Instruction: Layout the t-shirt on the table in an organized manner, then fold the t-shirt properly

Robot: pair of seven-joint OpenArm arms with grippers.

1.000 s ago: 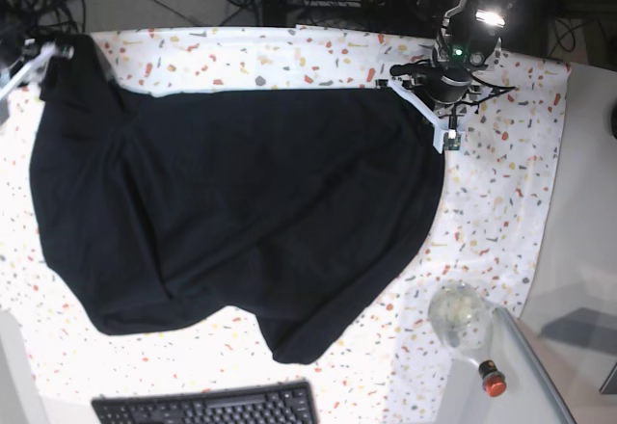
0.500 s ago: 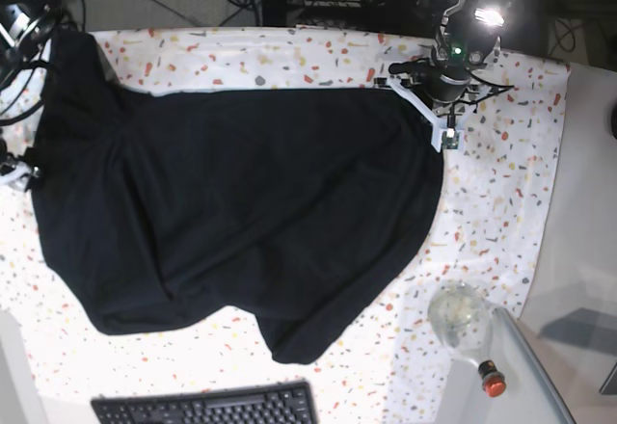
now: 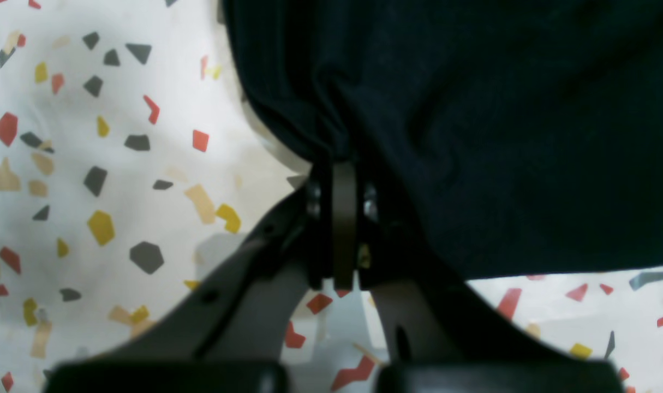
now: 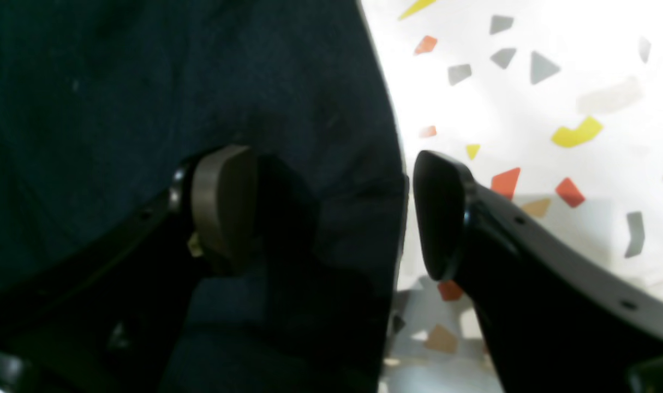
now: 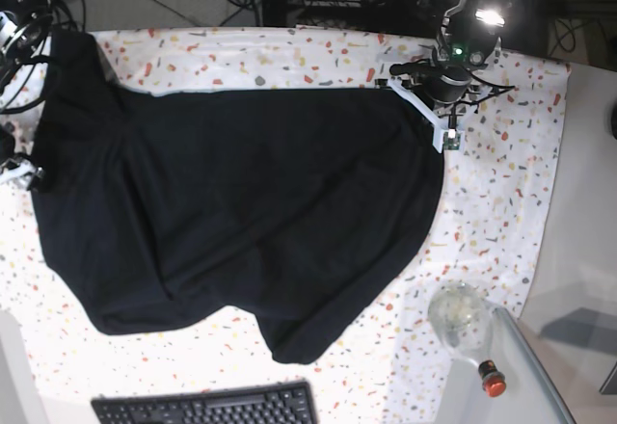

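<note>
Your left hand (image 3: pixel 335 180) is pinched tight, its two fingers pressed flat together, with the arm reaching in at the far right corner in the base view. Your right hand (image 4: pixel 331 213) sits at the left edge, fingers (image 4: pixel 225 207) spread apart, nothing clamped between them.

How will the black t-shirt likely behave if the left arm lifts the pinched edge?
Probably floppy: the t-shirt lies in soft wrinkles and bunches where the left gripper pinches it. It would likely drape and drag across the table rather than rise flat. It looks thin, so probably light; the right gripper stands open over the other edge.
</note>
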